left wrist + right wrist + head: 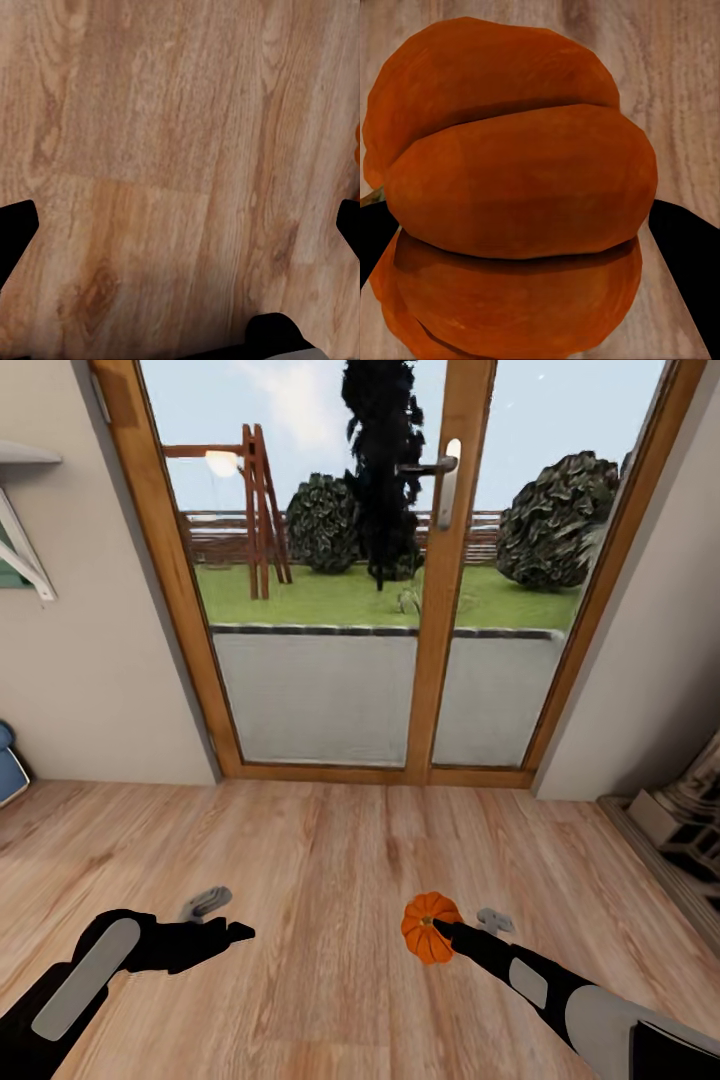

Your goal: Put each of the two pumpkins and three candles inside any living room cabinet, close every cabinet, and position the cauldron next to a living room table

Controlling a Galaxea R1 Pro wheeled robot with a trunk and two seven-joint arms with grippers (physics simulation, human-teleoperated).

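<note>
The right end effector [440, 930] is clenched on one pumpkin [430, 926], held above the wooden floor [330, 860] in front of the robot. In the right wrist view the pumpkin [510, 187] sits between the two dark fingers [682, 240], its orange ribs running crosswise and pressed close to the camera. In the head view the dark finger lies across the lower right part of the pumpkin, and the grey-and-black right forearm [560, 990] runs back from it toward the lower right corner.

The left end effector [225, 932] is released and holds nothing. Its dark fingers [25, 660] stand well apart at the two sides of the left wrist view, with bare floor planks [165, 150] between them. A sliver of orange [357, 146] shows at one edge of that view. In the head view the left forearm [90, 970] extends from the lower left corner, level with the right arm and well apart from it.

Ahead of both arms stands a glazed double door [400, 570] in a light wooden frame, with a metal lever handle [435, 465] on the centre stile. Through the glass a lawn, dark bushes and a wooden ladder frame show. Beige walls [90, 660] flank the door. A pale carved object [690, 810] stands on the floor at the right wall
</note>
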